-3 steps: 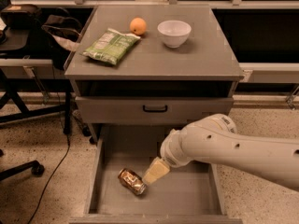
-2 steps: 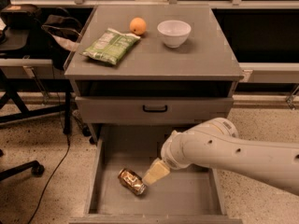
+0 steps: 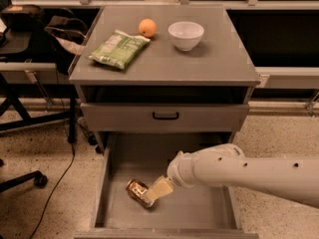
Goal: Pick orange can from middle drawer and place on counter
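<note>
Comparison with the camera view of a second ago shows small changes only. The orange can (image 3: 138, 193) lies on its side on the floor of the middle drawer (image 3: 204, 210), toward the left front part, in the same spot as before. The drawer is pulled fully out. The gripper (image 3: 155, 192) reaches down into the drawer from the right, and its pale tip now sits right against the can, a little closer than it was. We cannot tell whether it is wide, narrow or closed on the can. The white arm (image 3: 249, 172) behind it lies lower and flatter across the drawer's right side than earlier. Above, the shallower drawer front (image 3: 124, 117) with its black handle (image 3: 165, 116) is closed as before. On the counter (image 3: 209, 66) nothing has moved: a round orange fruit (image 3: 147, 27) sits beside a white bowl (image 3: 186, 35), and a green bag (image 3: 118, 49) lies near the left edge.
</note>
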You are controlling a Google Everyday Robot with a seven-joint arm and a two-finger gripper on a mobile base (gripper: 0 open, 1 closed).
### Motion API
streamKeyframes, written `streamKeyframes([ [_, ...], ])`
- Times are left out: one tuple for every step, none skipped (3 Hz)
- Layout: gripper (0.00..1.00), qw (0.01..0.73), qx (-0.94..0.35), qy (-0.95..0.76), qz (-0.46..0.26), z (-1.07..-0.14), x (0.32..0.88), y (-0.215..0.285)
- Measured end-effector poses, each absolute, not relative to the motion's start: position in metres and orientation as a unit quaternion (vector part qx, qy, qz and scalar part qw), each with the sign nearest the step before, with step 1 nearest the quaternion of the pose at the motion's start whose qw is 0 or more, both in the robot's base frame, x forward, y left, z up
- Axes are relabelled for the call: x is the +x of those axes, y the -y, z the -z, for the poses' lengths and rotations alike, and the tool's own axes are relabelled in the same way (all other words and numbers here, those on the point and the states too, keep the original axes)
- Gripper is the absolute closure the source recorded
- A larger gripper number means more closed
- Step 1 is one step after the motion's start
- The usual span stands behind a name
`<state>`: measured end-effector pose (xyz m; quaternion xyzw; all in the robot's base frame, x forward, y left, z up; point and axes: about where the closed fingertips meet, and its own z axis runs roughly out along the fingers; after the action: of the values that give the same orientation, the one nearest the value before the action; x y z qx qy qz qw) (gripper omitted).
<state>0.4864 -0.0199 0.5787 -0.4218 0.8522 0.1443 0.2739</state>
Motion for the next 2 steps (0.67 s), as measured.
streamKeyframes([
  [0.00, 0.262, -0.408, -0.860, -0.161, -0.550, 0.490, 0.007],
  [0.00, 0.252, -0.396, -0.868, -0.163, -0.529, 0.493, 0.001],
])
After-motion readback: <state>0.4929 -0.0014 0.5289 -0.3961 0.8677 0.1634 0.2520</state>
